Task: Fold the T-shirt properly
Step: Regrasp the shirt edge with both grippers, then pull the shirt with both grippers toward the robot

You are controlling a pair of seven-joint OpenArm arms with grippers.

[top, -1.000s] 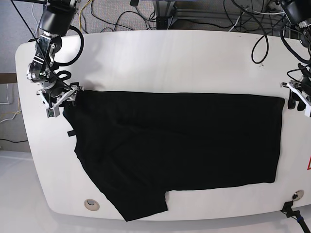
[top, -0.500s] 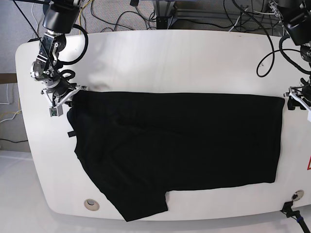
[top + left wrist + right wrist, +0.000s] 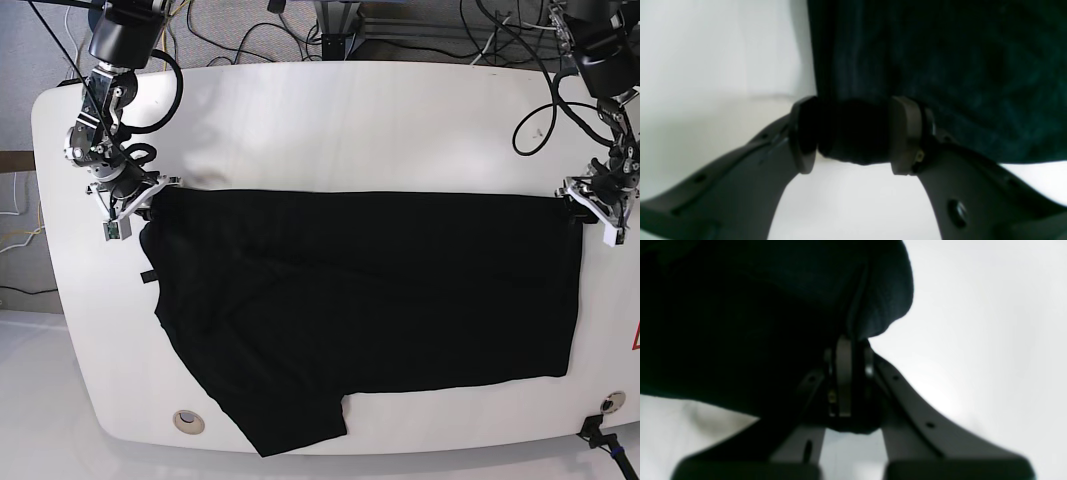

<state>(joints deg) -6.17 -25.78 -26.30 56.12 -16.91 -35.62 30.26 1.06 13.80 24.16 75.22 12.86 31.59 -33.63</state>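
Observation:
The black T-shirt (image 3: pixel 370 300) lies spread flat on the white table (image 3: pixel 350 120), with one sleeve toward the front edge. No print shows. My right gripper (image 3: pixel 140 205) is at the shirt's top left corner. In the right wrist view it (image 3: pixel 851 350) is shut on a fold of the black cloth (image 3: pixel 740 323). My left gripper (image 3: pixel 590 207) is at the shirt's top right corner. In the left wrist view it (image 3: pixel 853 133) is open, with its jaws on either side of the corner of the cloth (image 3: pixel 940 66).
Cables (image 3: pixel 530 100) trail over the table's back right part and behind the table. A round grommet (image 3: pixel 187 421) sits near the front left edge. A black connector (image 3: pixel 600 432) lies at the front right edge.
My left gripper has come down from above the table to the shirt's top right corner. My right gripper has closed on the cloth at the top left corner.

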